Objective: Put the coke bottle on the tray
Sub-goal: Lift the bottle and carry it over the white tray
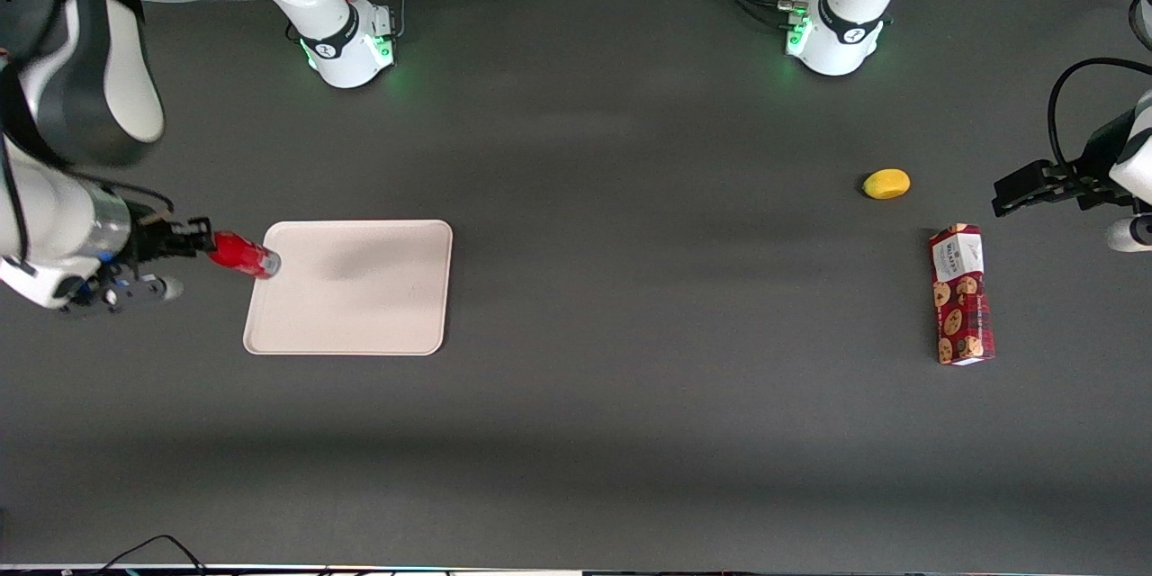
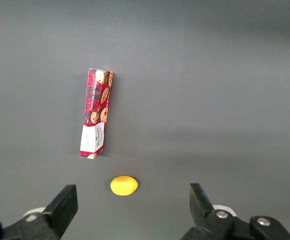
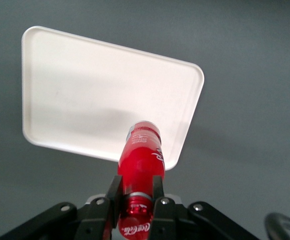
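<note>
My right gripper (image 1: 205, 241) is shut on the neck end of the coke bottle (image 1: 243, 256), a slim red bottle held hanging nearly upright in the air. Its silvery base points down over the edge of the tray (image 1: 360, 315) at the working arm's end. The tray is flat, cream-white and bare, and lies on the dark table. In the right wrist view the fingers (image 3: 116, 192) clamp the bottle (image 3: 141, 155) just past its red cap, my gripper (image 3: 135, 194) is above the table, and the tray (image 3: 85, 95) lies below the bottle's base.
A red patterned cookie box (image 1: 961, 293) and a yellow lemon-like fruit (image 1: 886, 184) lie toward the parked arm's end of the table; both show in the left wrist view, the box (image 2: 97, 113) and the fruit (image 2: 124, 185).
</note>
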Controlling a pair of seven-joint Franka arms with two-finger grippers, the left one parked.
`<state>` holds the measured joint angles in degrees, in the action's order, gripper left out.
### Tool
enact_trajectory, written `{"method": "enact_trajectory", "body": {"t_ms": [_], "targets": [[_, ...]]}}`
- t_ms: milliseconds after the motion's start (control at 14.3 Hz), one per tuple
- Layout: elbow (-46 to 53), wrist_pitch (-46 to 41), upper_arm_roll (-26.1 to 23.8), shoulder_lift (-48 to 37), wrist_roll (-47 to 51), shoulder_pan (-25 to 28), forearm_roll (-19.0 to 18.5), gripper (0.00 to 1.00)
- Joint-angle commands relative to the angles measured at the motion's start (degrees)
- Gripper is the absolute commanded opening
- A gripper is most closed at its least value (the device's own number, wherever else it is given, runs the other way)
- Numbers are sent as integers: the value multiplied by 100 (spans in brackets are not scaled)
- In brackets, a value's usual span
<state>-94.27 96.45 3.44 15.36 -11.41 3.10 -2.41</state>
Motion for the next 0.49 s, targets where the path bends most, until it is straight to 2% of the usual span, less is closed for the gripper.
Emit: {"method": "enact_trajectory", "body": {"t_ms": [0,420], "targets": [[234,285,-1,537,-125,15,-13,0],[-477,1076,165,618,-212,-46,-22,0]]}}
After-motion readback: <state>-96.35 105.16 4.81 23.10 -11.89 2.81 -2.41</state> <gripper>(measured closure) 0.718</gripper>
